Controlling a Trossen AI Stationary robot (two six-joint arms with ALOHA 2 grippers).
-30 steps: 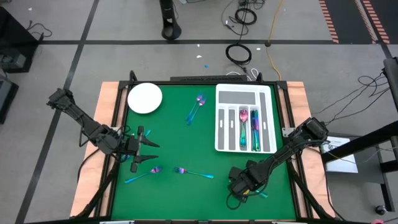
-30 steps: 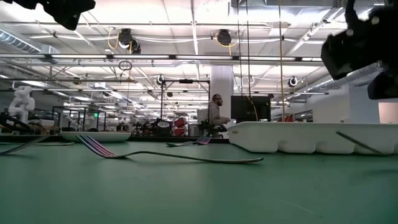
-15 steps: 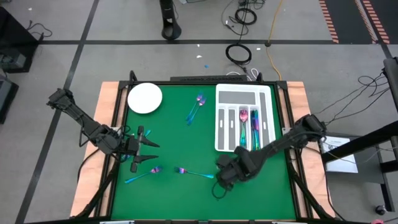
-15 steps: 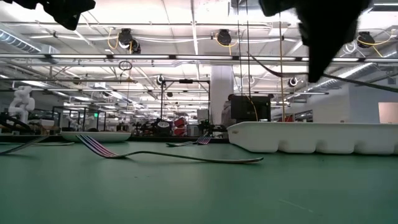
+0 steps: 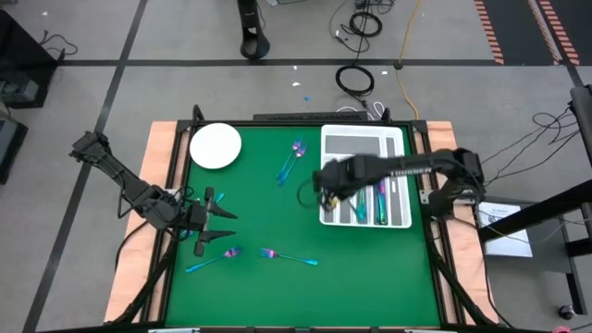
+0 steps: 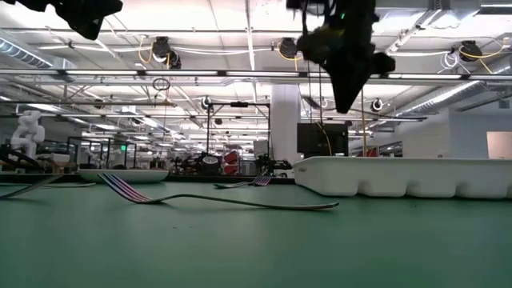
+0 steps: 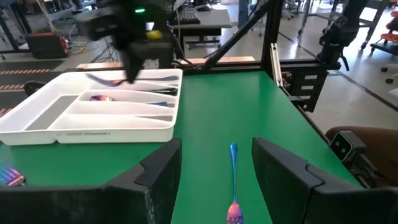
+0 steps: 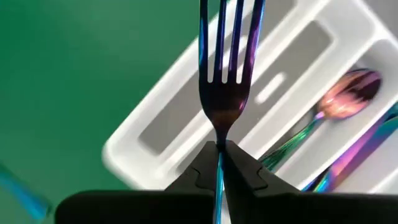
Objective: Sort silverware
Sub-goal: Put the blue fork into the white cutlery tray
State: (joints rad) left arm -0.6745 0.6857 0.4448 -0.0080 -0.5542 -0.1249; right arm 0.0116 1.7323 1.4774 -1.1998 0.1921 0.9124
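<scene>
**Fork held over the tray**

The right claw (image 8: 219,149) is pinching a fork (image 8: 225,81) by its handle, right of centre in the high view, above the near-left corner of the white tray (image 5: 398,139). A spoon (image 8: 345,96) lies in a tray slot. The left claw (image 5: 217,225) waits spread at the desk's (image 5: 268,213) left, with more forks (image 5: 287,256) lower centre.

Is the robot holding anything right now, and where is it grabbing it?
Yes. The right gripper is shut on a fork, pinching its thin handle just below the tines, above the white tray. The left gripper is open and holds nothing.
</scene>
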